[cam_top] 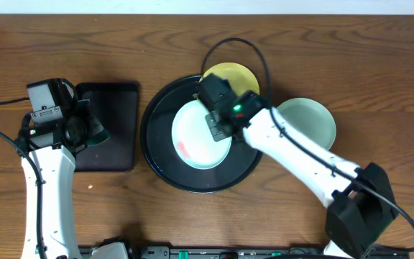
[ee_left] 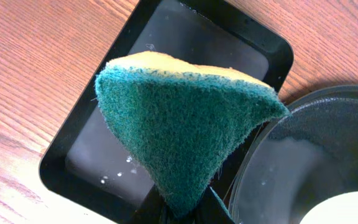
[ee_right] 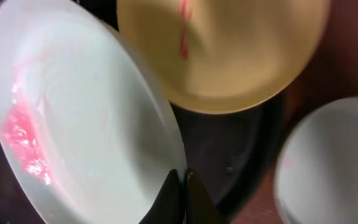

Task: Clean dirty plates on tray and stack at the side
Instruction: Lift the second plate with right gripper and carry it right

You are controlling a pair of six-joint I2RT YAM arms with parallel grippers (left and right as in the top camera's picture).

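The right gripper [cam_top: 219, 124] is clamped on the right rim of the plate [cam_top: 192, 137], which is held up over the middle of the tray [cam_top: 153, 155]. The right wrist view shows its fingertips [ee_right: 171, 199] pressed together on that edge. The left gripper [cam_top: 92, 129] is clenched on the sponge [ee_left: 179, 124], over the small tray [cam_top: 113, 108] just left of the big one, with its fingers mostly hidden behind the sponge.

The relation that counts, as I judge it: the red smear [cam_top: 183, 150] sits on the plate's left half, away from the right jaws and toward the sponge. So the left arm is nearer for the wipe, and its way runs rightward over the tray's raised rim. The plate is round, so there is no axis to line up. The sponge has its narrow corner at the jaws and its broad green face free.

Room is tight at the far side. The yellow plate [cam_top: 232, 75], also smeared, rests at the tray's far rim close against the plate; I cannot tell whether they touch. A 3rd plate [cam_top: 311, 122] lies on the table right of the tray, beside the right arm. The tray's left floor is bare
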